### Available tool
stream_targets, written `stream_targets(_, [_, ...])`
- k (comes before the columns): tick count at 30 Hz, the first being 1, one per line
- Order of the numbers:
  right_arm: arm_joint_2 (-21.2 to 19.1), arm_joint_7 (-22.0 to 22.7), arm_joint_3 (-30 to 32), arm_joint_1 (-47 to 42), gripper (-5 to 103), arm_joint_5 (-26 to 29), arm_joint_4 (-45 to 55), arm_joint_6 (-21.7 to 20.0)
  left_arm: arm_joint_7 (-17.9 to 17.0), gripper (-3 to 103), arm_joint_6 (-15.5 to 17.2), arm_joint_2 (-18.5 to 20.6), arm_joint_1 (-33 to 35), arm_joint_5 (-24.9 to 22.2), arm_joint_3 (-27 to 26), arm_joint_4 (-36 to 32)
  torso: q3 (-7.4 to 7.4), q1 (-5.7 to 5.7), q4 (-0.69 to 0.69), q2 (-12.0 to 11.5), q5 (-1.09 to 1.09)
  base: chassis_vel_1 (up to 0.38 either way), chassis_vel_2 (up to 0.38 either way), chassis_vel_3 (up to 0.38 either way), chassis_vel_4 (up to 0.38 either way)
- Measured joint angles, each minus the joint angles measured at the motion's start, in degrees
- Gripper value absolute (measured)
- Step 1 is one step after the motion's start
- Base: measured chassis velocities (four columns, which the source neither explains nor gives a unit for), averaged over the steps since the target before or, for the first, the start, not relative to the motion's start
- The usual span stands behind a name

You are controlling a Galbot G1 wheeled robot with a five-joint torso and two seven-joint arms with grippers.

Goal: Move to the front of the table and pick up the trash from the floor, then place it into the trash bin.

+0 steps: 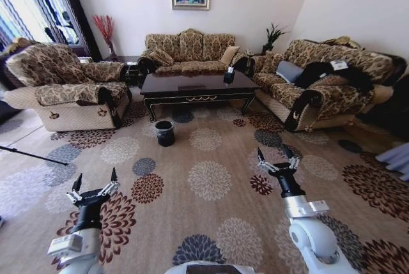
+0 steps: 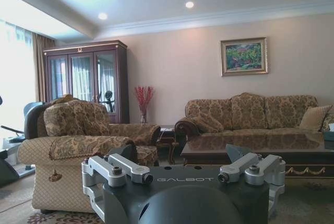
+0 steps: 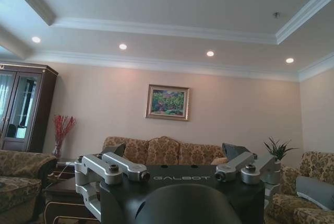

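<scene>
Carpeted floor [image 1: 211, 152] beneath both raised grippers (fingers spread)

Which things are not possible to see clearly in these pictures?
- The trash: on the floor, head view, no litter bit can be told from the carpet pattern; too small.
- The trash bin inside: head view, too far to tell its contents.
- The table: left wrist view, the left gripper body hides its legs and the floor before it.
</scene>
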Motion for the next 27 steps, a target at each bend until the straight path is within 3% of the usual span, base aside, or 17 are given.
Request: stream_targets(27, [0.0,0.0,0.0,0.0,100,0.0,0.0,0.0,0.0,100,0.0,0.0,0.0,0.0,0.0,0.0,4.15,3.38,0.0,7.5,0.0,0.0,0.0,0.0,0.0])
